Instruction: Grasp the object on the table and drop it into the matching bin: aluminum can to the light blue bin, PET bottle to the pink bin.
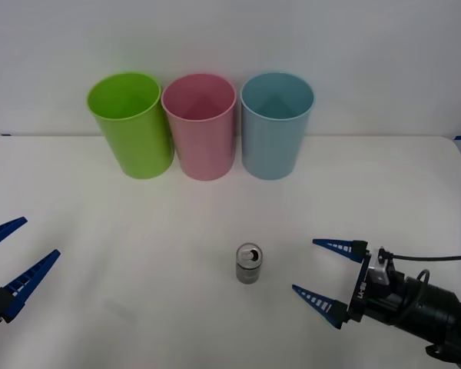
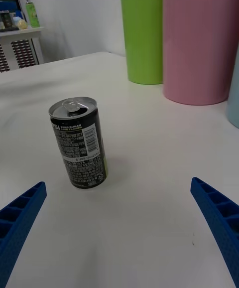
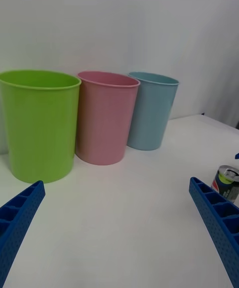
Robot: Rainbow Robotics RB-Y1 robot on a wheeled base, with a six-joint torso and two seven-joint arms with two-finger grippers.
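Aluminum can upright at lower center of table. Right gripper lower right, jaws wide, near can w/o touching. Left gripper lower left, jaws wide.

Three bins stand in a row at the counter's far edge: one at my left, the pink bin in the middle, the light blue bin at my right. The aluminum can stands upright before them, just left of my right gripper.
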